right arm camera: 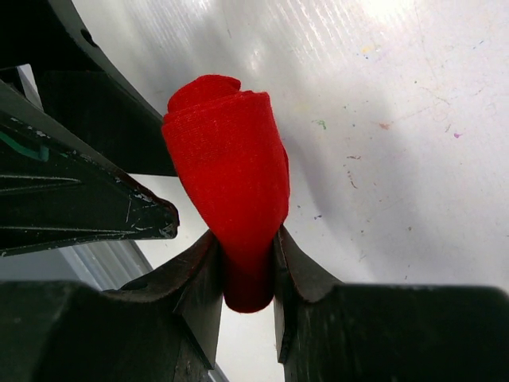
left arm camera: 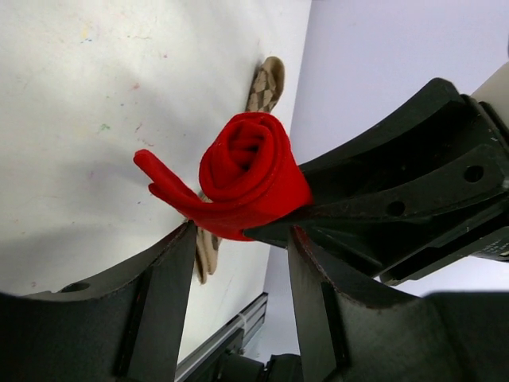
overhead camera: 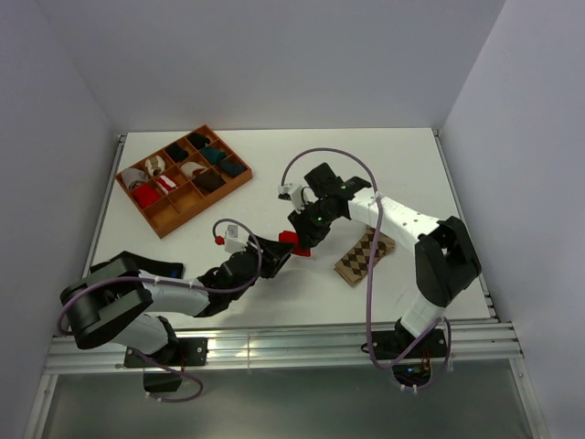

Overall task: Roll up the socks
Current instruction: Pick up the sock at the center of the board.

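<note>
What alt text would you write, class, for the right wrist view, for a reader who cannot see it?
A tightly rolled red sock is clamped between the right arm's jaws, with a white table behind it.

The red sock (left arm camera: 250, 179), wound into a spiral roll with one loose tail projecting left, is pinched at its lower right by the right gripper (left arm camera: 274, 219) above the left gripper (left arm camera: 241, 247), whose jaws stand apart, with the argyle sock (left arm camera: 266, 83) flat on the white table (left arm camera: 95, 119) behind.

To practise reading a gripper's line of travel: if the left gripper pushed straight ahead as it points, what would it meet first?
The rolled red sock, pinched by the right gripper, apparently just ahead.
</note>
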